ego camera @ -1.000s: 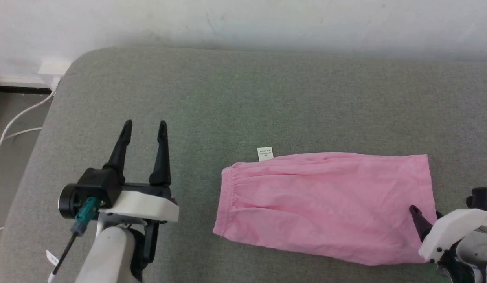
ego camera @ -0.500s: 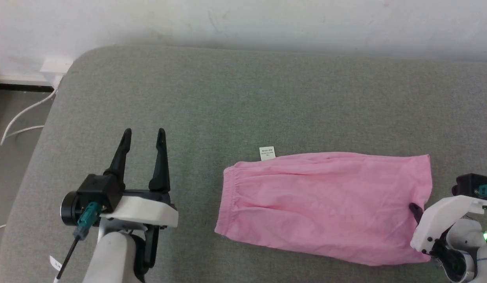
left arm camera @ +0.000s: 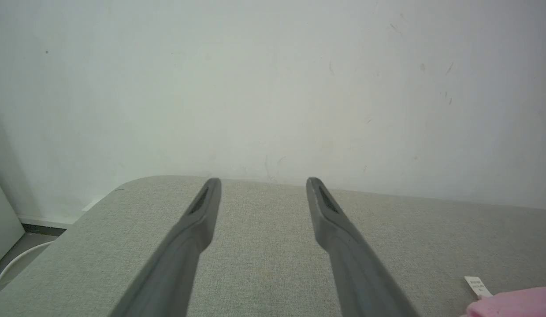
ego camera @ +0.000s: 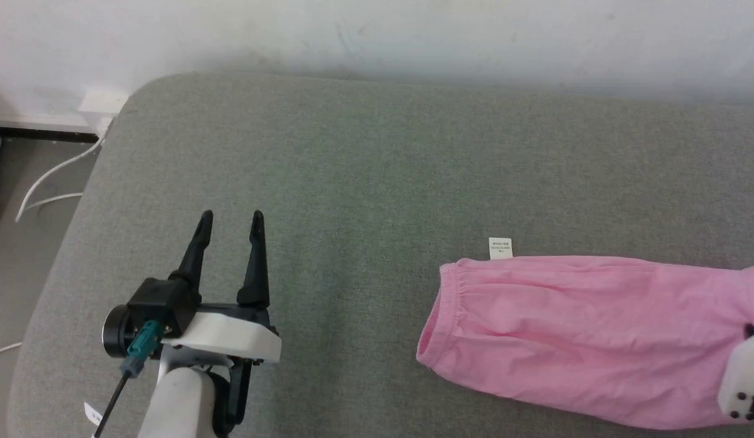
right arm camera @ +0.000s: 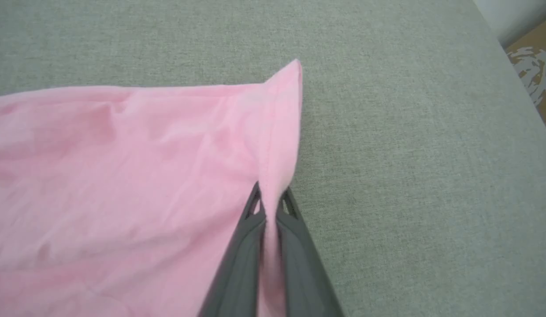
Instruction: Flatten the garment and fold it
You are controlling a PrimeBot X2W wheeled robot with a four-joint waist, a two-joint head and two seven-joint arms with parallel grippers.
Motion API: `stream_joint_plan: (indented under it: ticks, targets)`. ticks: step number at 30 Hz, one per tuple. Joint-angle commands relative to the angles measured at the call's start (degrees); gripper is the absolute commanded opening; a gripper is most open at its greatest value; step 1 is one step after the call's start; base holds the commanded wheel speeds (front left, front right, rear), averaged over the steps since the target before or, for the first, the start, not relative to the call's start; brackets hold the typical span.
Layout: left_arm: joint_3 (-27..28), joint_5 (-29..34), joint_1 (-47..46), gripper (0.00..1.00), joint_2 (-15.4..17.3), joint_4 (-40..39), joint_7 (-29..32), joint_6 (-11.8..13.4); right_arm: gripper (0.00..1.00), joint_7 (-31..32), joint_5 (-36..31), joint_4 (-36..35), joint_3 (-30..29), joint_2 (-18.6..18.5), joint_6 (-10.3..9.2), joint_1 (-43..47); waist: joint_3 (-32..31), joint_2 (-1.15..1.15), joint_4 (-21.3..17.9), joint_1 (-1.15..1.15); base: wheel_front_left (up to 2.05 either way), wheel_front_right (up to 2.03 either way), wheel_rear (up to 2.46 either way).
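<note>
Head view: pink shorts (ego camera: 571, 340) lie lengthwise left-right, hem edge (right arm camera: 279, 127) pinched in right gripper (right arm camera: 269, 199), waistband (ego camera: 442, 304) facing the spread, empty left gripper (ego camera: 231, 216), well apart.

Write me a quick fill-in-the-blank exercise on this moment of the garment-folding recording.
1. The right gripper is ____ on an edge of the garment.
2. The left gripper has its jaws ____ and holds nothing.
3. The small white label sticks out next to the garment's gathered ____.
Missing words: shut; open; waistband.
</note>
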Motion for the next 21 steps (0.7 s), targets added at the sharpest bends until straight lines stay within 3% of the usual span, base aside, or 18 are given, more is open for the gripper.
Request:
stream_joint_plan:
  ticks: [1, 6, 11, 16, 21]
  targets:
    - [0.28, 0.38, 0.99, 1.00, -0.27, 0.24, -0.27, -0.43, 0.00, 0.79, -0.11, -3.00, 1.98, 0.21, -0.06, 1.13, -0.14, 0.00, 0.17, -0.01, 0.00, 0.00, 0.00]
    - [0.41, 0.36, 1.31, 1.00, -0.42, 0.22, -0.27, -0.83, 0.00, 5.96, 2.46, -16.18, 13.62, 0.02, -0.06, 3.27, -0.13, 0.00, 0.59, -0.01, 0.00, 0.00, 0.00]
    - [0.17, 0.32, 0.81, 1.00, -0.49, 0.34, -0.27, -1.06, 0.00, 12.45, 4.23, -24.12, 29.64, -4.12, -0.06, 2.18, 0.17, 0.00, 1.28, -0.01, 0.00, 0.00, 0.00]
    - [-0.49, -0.13, -0.02, 1.00, -0.52, 0.19, -0.27, -1.09, 0.00, 15.33, 6.67, -21.23, 42.06, -6.00, -0.06, -2.37, 0.83, 0.00, 2.31, -0.01, 0.00, 0.00, 0.00]
    - [-1.22, -0.75, -0.51, 1.00, -0.53, 0.23, -0.27, -0.64, 0.00, 15.44, 8.21, -13.06, 49.32, -5.07, -0.06, -6.89, 1.70, 0.00, 3.38, -0.01, 0.00, 0.00, 0.00]
